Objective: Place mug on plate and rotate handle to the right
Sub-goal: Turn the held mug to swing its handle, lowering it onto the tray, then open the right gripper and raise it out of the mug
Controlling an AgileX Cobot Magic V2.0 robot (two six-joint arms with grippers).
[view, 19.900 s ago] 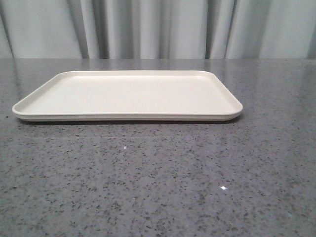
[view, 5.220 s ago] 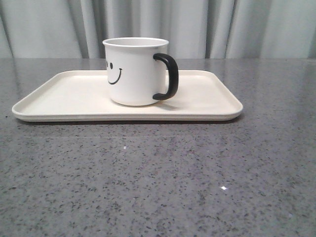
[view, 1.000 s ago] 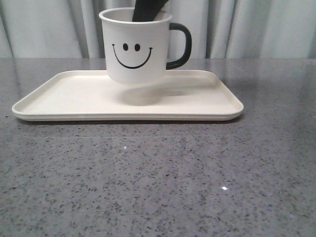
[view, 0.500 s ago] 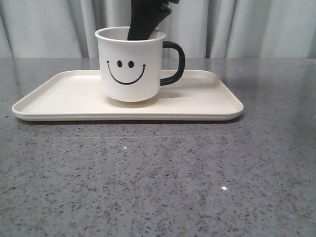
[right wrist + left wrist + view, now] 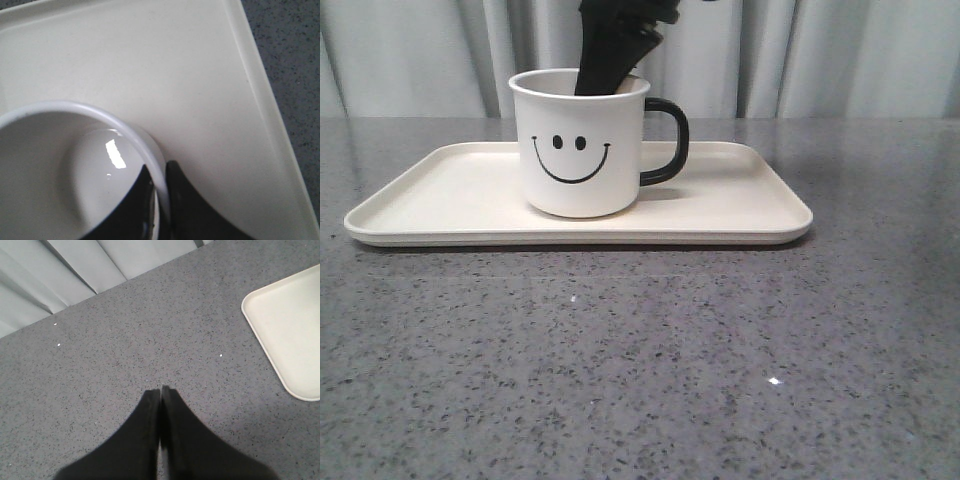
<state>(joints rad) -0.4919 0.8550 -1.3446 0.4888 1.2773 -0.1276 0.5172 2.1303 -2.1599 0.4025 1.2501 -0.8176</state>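
The mug [image 5: 582, 143] is sitting on the plate [image 5: 440, 200], a bit left of centre in the front view, smiley facing the camera and the handle [image 5: 666, 141] sticking out toward the right of the frame. So the placing part looks basically done, and the handle direction looks right too, as far as can be judged from here.

The right gripper [image 5: 160, 192] is pinched on the mug's wall, one finger inside the cup and one outside, with the white rim clamped between them at the bottom centre of the right wrist view. In the front view it's seen as a dark shape dropping into the mug from the top of the frame. The left gripper [image 5: 161, 395] is parked over bare table [image 5: 125, 340], fingers pressed together with nothing between them, and only a corner of the plate is caught at the right edge of its view.

The step in hand is probably the release. For that to go well, the mug's base should be confirmed flat on the plate first (no gap is visible under it, but it's hard to be sure). Then the fingers should be opened gently and lifted straight up, so the inner finger isn't dragged against the wall and the handle isn't twisted off its heading.
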